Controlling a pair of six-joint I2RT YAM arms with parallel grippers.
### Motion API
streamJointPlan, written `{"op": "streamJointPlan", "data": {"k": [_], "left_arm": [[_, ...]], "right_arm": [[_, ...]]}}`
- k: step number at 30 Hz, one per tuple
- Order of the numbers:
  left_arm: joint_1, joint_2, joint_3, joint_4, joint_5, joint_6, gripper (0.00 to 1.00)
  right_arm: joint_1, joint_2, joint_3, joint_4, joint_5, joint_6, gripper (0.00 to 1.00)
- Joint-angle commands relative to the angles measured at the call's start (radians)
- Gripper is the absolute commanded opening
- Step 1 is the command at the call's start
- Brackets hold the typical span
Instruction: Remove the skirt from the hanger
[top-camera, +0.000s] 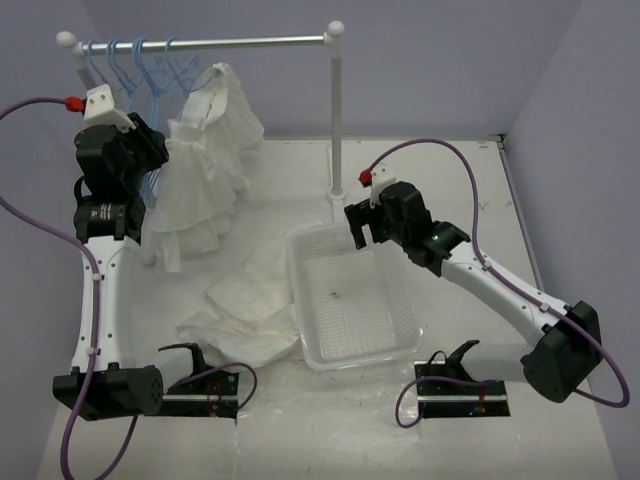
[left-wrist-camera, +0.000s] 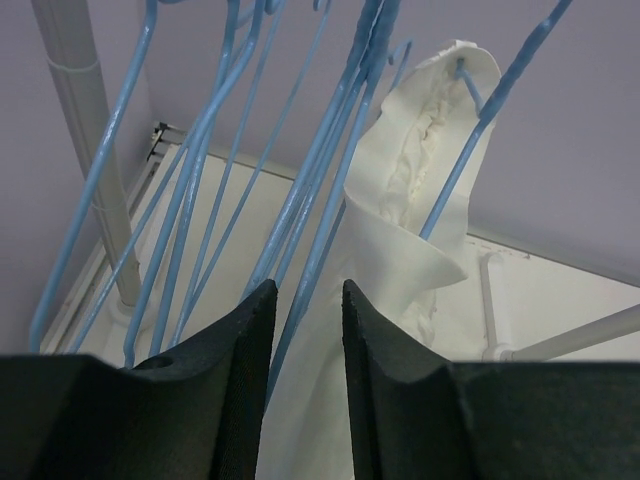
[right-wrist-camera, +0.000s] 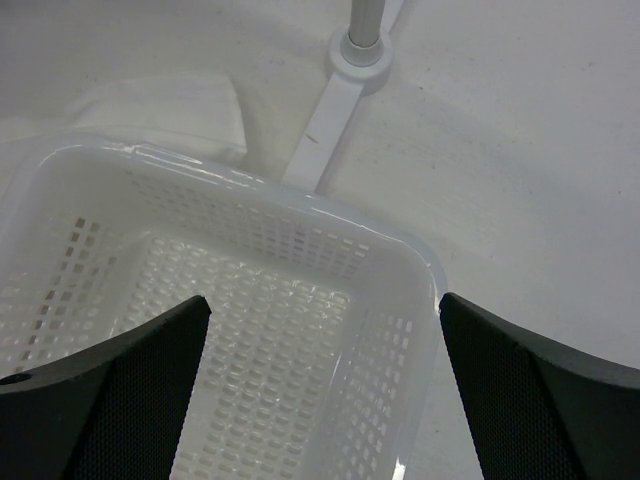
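Note:
The skirt, plain wrinkled white fabric, lies crumpled on the table left of the clear basket; a corner of it shows in the right wrist view. A white tiered ruffled garment hangs on a blue hanger. My left gripper is raised among the blue hangers. Its jaws stand narrowly apart with one hanger wire in the gap. My right gripper is wide open and empty above the basket's far right corner.
The rack's rail runs across the back. Its right pole stands just behind the basket, on a foot. The left pole is close beside my left gripper. Two black stands sit at the near edge.

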Motion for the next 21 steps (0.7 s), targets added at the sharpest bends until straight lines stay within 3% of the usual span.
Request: {"op": "streamJointPlan", "data": {"k": [1,6,8,11,13,21], "left_arm": [[-0.004,-0.011,-0.017,0.033,-0.031,-0.017,0.34],[-0.004,0.008,-0.025,0.043,-0.003,-0.013,0.31],[-0.004,0.017,-0.025,0.040,0.001,-0.010,0.25],[-0.004,0.023,-0.024,0.033,0.001,-0.011,0.06],[-0.004,0.020,-0.024,0.035,0.001,-0.008,0.01],[-0.004,-0.018,-0.019,0.073,0.043,0.007,0.00]], "right_arm": [[-0.004,0.007,0.045,0.003,-0.018,-0.004,0.99],[-0.004,0.010,0.048,0.002,-0.010,-0.004,0.99],[-0.004,0.010,0.049,0.000,-0.006,-0.004,0.99],[-0.004,0.010,0.052,-0.009,-0.007,-0.001,0.99],[-0.004,0.009,0.052,-0.010,-0.007,0.001,0.99],[-0.004,0.010,0.054,-0.010,-0.009,0.001,0.99]]}}
